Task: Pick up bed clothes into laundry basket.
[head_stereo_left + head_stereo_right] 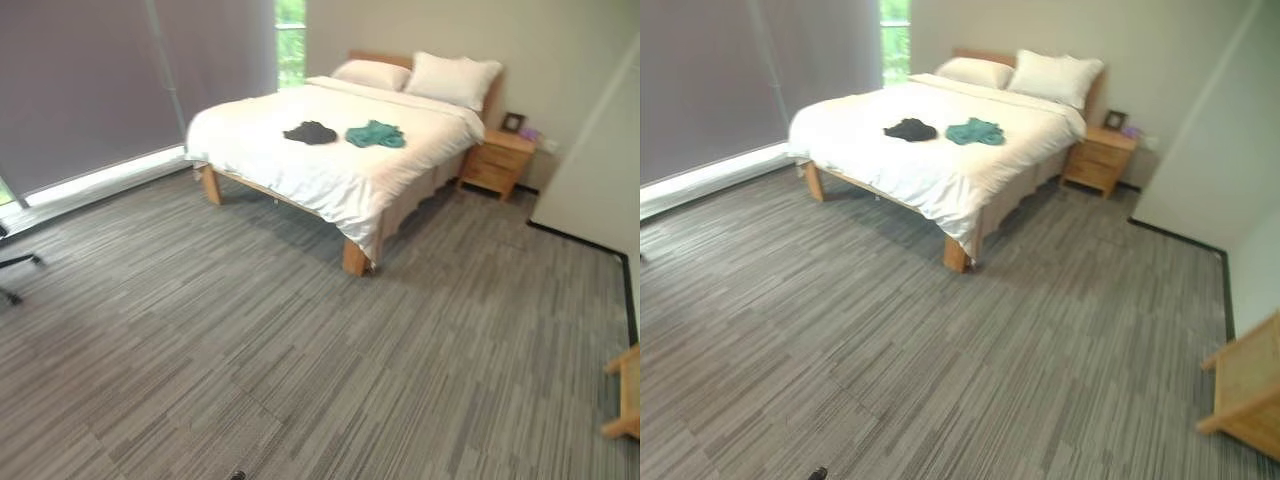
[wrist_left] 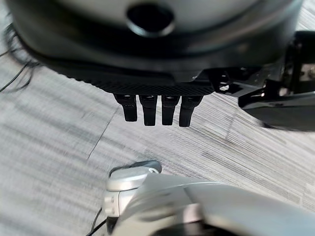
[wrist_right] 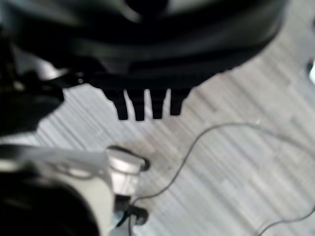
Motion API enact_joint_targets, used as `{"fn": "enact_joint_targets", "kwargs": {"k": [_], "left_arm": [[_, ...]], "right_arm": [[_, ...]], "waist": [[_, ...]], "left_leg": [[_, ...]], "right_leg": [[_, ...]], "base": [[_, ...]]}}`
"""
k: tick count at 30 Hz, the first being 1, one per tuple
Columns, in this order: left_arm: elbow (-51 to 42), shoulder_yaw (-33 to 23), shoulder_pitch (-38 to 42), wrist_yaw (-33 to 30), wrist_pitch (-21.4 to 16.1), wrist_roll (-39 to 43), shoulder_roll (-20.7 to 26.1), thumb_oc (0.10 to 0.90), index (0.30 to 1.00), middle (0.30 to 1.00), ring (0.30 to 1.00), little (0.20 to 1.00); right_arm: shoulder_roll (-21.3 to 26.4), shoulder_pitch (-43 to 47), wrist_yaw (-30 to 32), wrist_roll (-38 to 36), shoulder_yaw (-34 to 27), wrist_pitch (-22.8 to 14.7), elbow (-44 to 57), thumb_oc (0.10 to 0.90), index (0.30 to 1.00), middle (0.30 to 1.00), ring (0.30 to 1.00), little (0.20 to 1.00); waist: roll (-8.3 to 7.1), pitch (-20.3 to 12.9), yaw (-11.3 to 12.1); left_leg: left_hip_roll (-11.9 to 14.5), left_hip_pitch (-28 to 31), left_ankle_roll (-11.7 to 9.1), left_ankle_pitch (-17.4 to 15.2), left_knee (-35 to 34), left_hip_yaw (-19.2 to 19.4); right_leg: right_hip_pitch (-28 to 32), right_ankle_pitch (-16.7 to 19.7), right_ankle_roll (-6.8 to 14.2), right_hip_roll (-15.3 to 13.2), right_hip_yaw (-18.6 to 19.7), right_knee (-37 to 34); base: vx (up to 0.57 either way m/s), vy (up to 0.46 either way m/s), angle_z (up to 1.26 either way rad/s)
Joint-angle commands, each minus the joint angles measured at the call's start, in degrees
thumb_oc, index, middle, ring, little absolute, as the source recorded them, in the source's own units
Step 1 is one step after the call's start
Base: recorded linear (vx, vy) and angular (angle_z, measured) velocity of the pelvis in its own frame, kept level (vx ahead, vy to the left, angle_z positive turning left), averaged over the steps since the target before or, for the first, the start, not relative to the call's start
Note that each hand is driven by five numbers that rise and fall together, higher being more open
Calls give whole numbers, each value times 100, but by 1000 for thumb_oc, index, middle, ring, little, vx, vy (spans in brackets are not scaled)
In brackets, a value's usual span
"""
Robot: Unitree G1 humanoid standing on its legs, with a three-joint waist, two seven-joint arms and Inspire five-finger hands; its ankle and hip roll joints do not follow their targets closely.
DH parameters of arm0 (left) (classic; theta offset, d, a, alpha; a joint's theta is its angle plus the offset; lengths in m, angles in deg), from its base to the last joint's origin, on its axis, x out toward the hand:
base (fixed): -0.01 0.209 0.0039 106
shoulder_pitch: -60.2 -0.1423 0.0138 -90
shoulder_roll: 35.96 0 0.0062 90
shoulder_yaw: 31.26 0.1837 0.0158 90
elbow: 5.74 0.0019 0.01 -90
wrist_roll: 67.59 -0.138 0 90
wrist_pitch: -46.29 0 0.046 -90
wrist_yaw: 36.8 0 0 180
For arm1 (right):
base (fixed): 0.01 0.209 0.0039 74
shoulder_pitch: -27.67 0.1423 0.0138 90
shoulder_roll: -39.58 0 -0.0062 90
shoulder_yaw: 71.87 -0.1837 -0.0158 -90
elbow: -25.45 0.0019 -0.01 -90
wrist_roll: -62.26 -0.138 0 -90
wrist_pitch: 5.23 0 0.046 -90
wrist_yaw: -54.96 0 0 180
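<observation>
Across the grey striped carpet you face a wooden bed with white bedding. A black garment and a teal garment lie side by side on the bedding, just apart, below two white pillows. A wooden nightstand stands beside the bed. Your left hand and right hand hang over the carpet, fingers straight and holding nothing.

Floor: grey striped carpet lies open up to the white-sheeted wooden bed.
Bed top: flat sheet around the black garment and teal garment.
Right side: wooden nightstand beside the bed; pale wall panel nearby.
</observation>
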Motion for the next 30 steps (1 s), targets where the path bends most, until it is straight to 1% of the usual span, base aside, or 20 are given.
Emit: {"fn": "enact_joint_targets", "kwargs": {"k": [1, 2, 3, 4, 5, 7, 10, 11, 12, 13, 15, 17, 18, 19, 20, 23, 24, 26, 28, 30], "left_arm": [[339, -40, 216, -291, -114, -460, 24, 800, 900, 900, 900, 900], [339, -40, 216, -291, -114, -459, 24, 800, 900, 900, 900, 900], [104, -264, 279, -363, -209, 62, 85, 800, 900, 900, 900, 900], [-92, -253, 366, -381, -263, 213, 122, 800, 900, 900, 900, 900], [-94, -252, 367, -381, -261, 214, 122, 800, 900, 900, 900, 900], [-501, -156, 516, -457, -320, 333, 251, 800, 900, 900, 900, 900], [-2070, -179, 550, -563, -410, 785, 618, 800, 900, 900, 900, 900], [-2628, -245, 528, -581, -442, 956, 742, 800, 900, 900, 900, 900], [-3131, -330, 474, -568, -468, 1115, 845, 800, 900, 900, 900, 900], [-3699, -455, 382, -553, -471, 1299, 930, 800, 900, 900, 900, 900], [-4556, -555, 229, -480, -523, 1600, 1023, 800, 900, 900, 900, 900], [-5339, -616, 62, -403, -494, 1574, 1192, 800, 900, 900, 900, 900], [-5347, -615, 47, -403, -489, 1573, 1193, 800, 900, 900, 900, 900], [-6045, -655, -112, -284, -515, 1381, 1385, 800, 900, 900, 900, 900], [-6475, -710, -206, -216, -567, 1293, 1490, 800, 900, 900, 900, 900], [-6696, -897, -279, -327, -639, 872, 1570, 800, 900, 900, 900, 900], [-6635, -994, -298, -403, -642, 856, 1500, 800, 900, 900, 900, 900], [-6522, -1244, -360, -600, -617, 938, 1300, 800, 900, 900, 900, 900], [-6483, -1456, -481, -680, -573, 1082, 1163, 800, 900, 900, 900, 900], [-6514, -1541, -503, -697, -544, 1178, 1096, 800, 900, 900, 900, 900]], "right_arm": [[83, 501, 58, -236, -56, -172, -290, 800, 900, 900, 900, 900], [82, 501, 58, -237, -55, -172, -291, 800, 900, 900, 900, 900], [154, 583, 145, -884, -378, -247, -178, 800, 900, 900, 900, 900], [218, 679, 185, -1207, -493, -335, -6, 800, 900, 900, 900, 900], [218, 680, 186, -1209, -493, -334, -5, 800, 900, 900, 900, 900], [293, 823, 262, -1356, -401, -436, 425, 800, 900, 900, 900, 900], [567, 896, 274, -1537, -277, -529, 1754, 800, 900, 900, 900, 900], [707, 899, 307, -1573, -266, -542, 2535, 800, 900, 900, 900, 900], [811, 865, 325, -1605, -334, -579, 2994, 800, 900, 900, 900, 900], [928, 816, 397, -1587, -402, -570, 3694, 800, 900, 900, 900, 900], [1019, 677, 469, -1645, -609, -606, 4743, 800, 900, 900, 900, 900], [1085, 487, 486, -1566, -786, -640, 5616, 800, 900, 900, 900, 900], [1083, 472, 487, -1564, -784, -635, 5625, 800, 900, 900, 900, 900], [1097, 316, 546, -1334, -968, -704, 6353, 800, 900, 900, 900, 900], [1092, 216, 575, -1144, -1099, -749, 6773, 800, 900, 900, 900, 900], [988, 31, 555, -850, -1149, -815, 7108, 800, 900, 900, 900, 900], [976, -4, 537, -797, -1152, -837, 6970, 800, 900, 900, 900, 900], [934, -74, 430, -717, -1062, -825, 7061, 800, 900, 900, 900, 900], [994, -149, 349, -583, -1053, -779, 7127, 800, 900, 900, 900, 900], [1039, -62, 351, -586, -1037, -780, 7134, 800, 900, 900, 900, 900]], "waist": [[-105, 7, 51], [-105, 8, 50], [-100, -8, 49], [-88, -4, 37], [-87, 2, 40], [-69, 11, 23], [-55, 37, 9], [-48, 43, -5], [-39, 45, -11], [-31, 48, -19], [-10, 50, -38], [4, 37, -51], [6, 38, -46], [31, 38, -68], [45, 38, -84], [46, 42, -113], [39, 60, -114], [31, 103, -117], [32, 137, -123], [55, 208, -111]], "left_leg": [[-251, 57, 98, 628, -982, -694], [-251, 59, 98, 627, -982, -695], [-246, 64, 86, 625, -982, -700], [-240, 69, 80, 628, -982, -703], [-239, 75, 79, 626, -982, -702], [-233, 73, 67, 644, -982, -696], [-224, 41, 53, 672, -982, -669], [-221, 17, 50, 691, -982, -656], [-216, 10, 45, 694, -982, -651], [-211, -3, 41, 704, -982, -637], [-207, -19, 42, 708, -982, -618], [-211, -63, 49, 756, -982, -616], [-205, -22, 47, 703, -982, -614], [-209, -66, 55, 749, -982, -615], [-212, -66, 59, 742, -982, -615], [-204, -71, 58, 716, -982, -609], [-205, -78, 61, 712, -982, -604], [-209, -111, 70, 701, -982, -572], [-230, -134, 100, 690, -982, -528], [-252, -144, 131, 693, -982, -483]], "right_leg": [[1074, 981, 406, -116, -301, -1579], [1076, 980, 406, -116, -302, -1579], [1076, 966, 416, -119, -301, -1579], [1076, 966, 418, -118, -290, -1579], [1081, 965, 418, -117, -289, -1579], [1073, 984, 425, -114, -290, -1579], [1038, 1016, 442, -112, -283, -1579], [1012, 1034, 446, -112, -280, -1579], [1005, 1036, 450, -114, -278, -1579], [988, 1047, 453, -117, -279, -1579], [964, 1055, 461, -118, -282, -1579], [921, 1103, 467, -125, -287, -1579], [960, 1060, 467, -118, -284, -1579], [915, 1100, 474, -129, -284, -1579], [913, 1097, 480, -132, -288, -1579], [899, 1088, 488, -133, -261, -1579], [884, 1108, 497, -134, -253, -1579], [834, 1102, 517, -147, -225, -1579], [822, 1112, 498, -158, -165, -1579], [827, 1112, 483, -166, -144, -1579]], "base": [[0, 0, 0], [0, 0, 0], [3, 3, 4], [3, 3, 5], [-11, -1, 5], [-15, -5, 1], [-38, -12, 1], [0, 0, 0], [0, 0, 0], [0, 0, 0], [0, 0, 0], [0, 0, 0], [0, 0, 0], [0, 0, 0], [0, 0, 0], [12, 7, 0], [0, 0, 0], [7, 15, -2], [36, 46, -7], [35, 62, -17]]}}
